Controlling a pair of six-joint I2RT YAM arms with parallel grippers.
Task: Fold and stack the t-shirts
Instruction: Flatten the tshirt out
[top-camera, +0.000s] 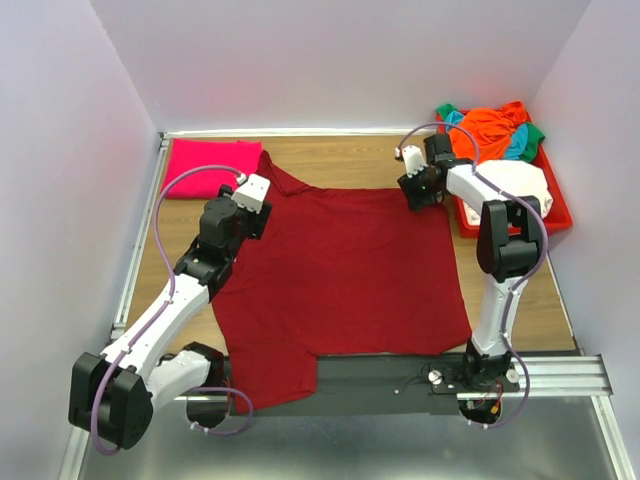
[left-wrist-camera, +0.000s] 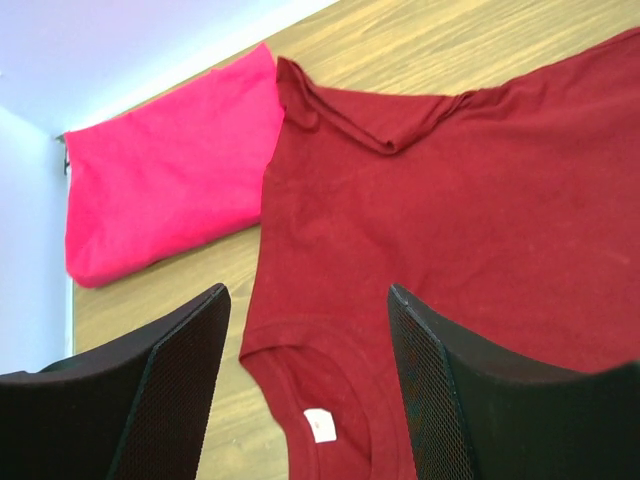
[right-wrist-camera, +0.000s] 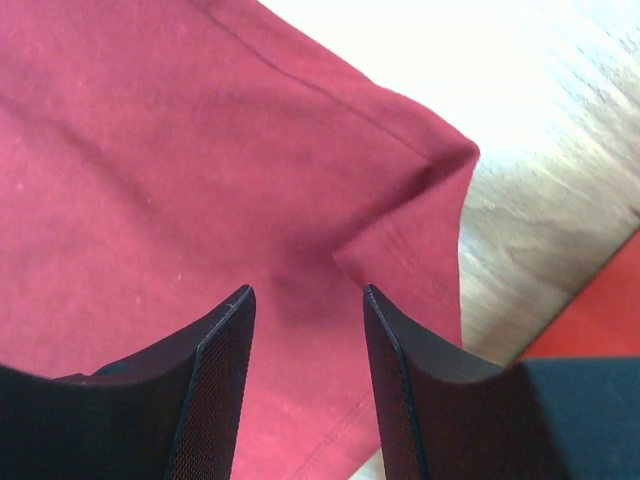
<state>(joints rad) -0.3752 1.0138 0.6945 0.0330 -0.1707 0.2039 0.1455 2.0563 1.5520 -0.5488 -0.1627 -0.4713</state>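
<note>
**One shirt folded, lots more to go**

The pink shirt (top-camera: 210, 165) is folded and lies on the surface (top-camera: 340, 155), past the tips of the left fingers (left-wrist-camera: 190, 370). The big dark red shirt (top-camera: 340, 270) is spread flat under both sets of fingers and is not folded yet. The left fingers are partly open over its neck and hold nothing. The right fingers (right-wrist-camera: 215, 370) are partly open over a hem corner, and no cloth looks pinched. Beside them, more shirts (top-camera: 490, 130) wait in the red tray (top-camera: 560, 215).
</note>
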